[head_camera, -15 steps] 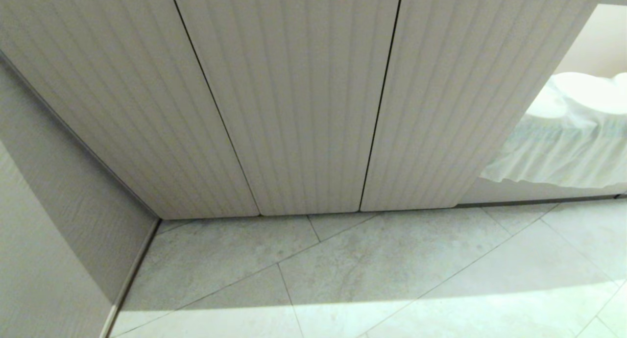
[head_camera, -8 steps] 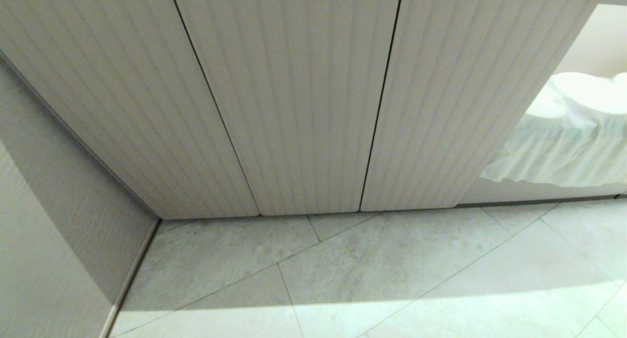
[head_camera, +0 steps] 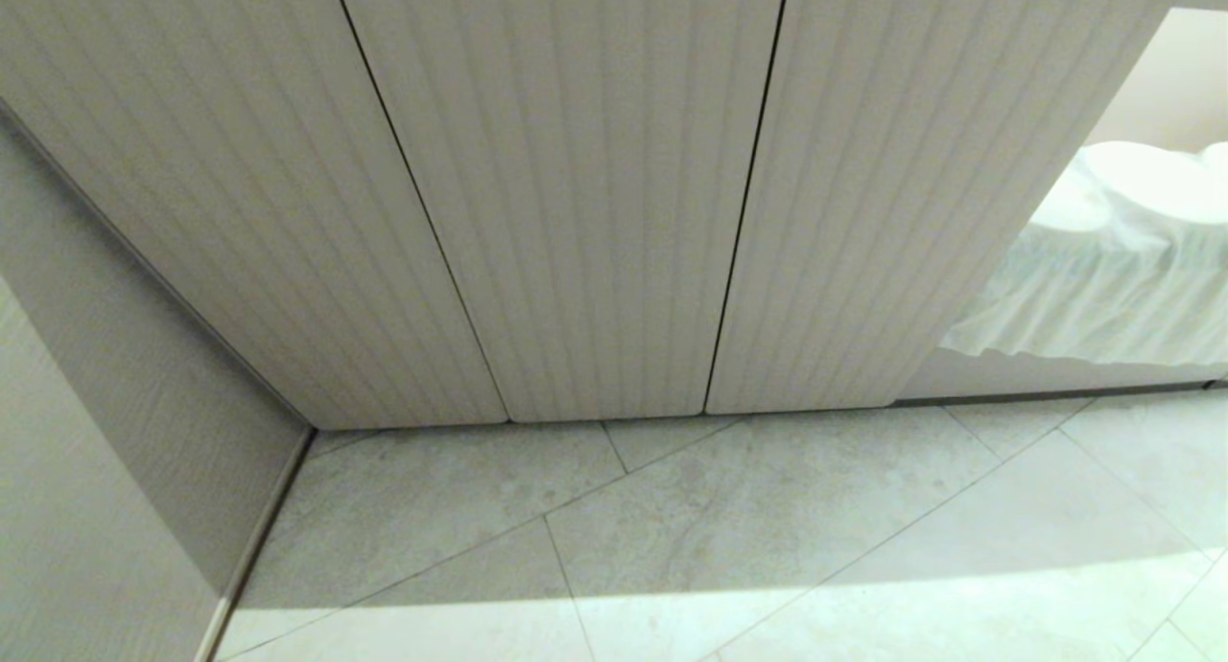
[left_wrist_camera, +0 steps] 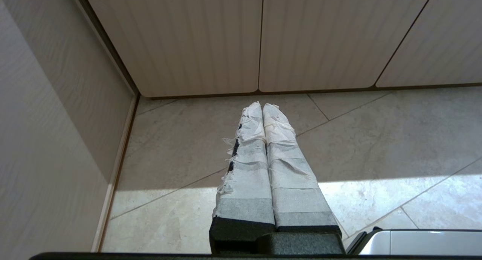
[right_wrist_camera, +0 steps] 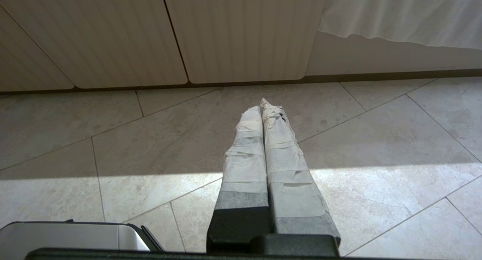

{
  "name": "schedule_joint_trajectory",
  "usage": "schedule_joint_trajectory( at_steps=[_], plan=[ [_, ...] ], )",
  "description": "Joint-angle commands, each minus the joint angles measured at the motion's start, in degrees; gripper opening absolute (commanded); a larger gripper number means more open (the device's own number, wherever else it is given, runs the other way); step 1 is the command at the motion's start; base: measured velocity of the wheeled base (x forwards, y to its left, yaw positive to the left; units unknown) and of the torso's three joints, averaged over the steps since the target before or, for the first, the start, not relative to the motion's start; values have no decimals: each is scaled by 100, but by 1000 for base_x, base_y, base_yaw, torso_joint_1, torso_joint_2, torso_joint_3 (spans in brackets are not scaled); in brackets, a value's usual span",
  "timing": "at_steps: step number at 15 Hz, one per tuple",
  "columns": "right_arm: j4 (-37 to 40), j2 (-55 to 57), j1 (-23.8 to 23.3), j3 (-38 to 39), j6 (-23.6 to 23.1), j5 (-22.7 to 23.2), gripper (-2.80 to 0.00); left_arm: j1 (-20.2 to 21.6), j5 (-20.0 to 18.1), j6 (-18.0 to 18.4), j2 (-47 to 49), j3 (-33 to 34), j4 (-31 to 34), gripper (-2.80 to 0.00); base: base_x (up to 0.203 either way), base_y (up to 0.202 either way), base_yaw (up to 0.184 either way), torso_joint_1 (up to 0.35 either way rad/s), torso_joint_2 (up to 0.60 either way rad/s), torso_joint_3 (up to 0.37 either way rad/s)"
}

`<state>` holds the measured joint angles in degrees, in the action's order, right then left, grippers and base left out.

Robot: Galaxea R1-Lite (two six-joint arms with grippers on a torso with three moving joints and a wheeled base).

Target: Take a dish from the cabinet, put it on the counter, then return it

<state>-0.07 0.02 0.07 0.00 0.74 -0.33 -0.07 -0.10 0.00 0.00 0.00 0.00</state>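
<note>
Both grippers hang low over the floor with their tape-wrapped fingers pressed together and nothing between them. Seen from its wrist camera, the left gripper points toward the foot of the cabinet, its white-taped fingers frayed along one edge. The right gripper is in the same pose, its fingers also shut tight and empty. Neither arm appears in the head view.

The cabinet fills most of the head view: three beige doors with fine vertical ribs, all closed, their lower corners rounded, divided by thin dark gaps. No dish is visible in any view, and the counter does not show.

The floor is laid with large pale grey stone-look tiles set on a diagonal, with thin grout lines. A band of shadow runs along the cabinet's base, and bright light falls across the nearer tiles. On the robot's left a grey textured wall meets the cabinet at a corner, with a pale strip along its bottom. On the right, beyond the last door, hangs white gathered fabric against a cream wall.
</note>
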Motion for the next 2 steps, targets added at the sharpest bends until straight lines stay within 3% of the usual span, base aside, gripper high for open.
schedule_joint_trajectory(
  at_steps=[1,2],
  plan=[
    [-1,-2,-7,0,-4,-2,-280,-1,1,0,0,0,0,-280,0,0,0,0,0,0],
    [-1,-2,1,0,-4,-2,-280,-1,1,0,0,0,-9,-280,0,0,0,0,0,0]
  ],
)
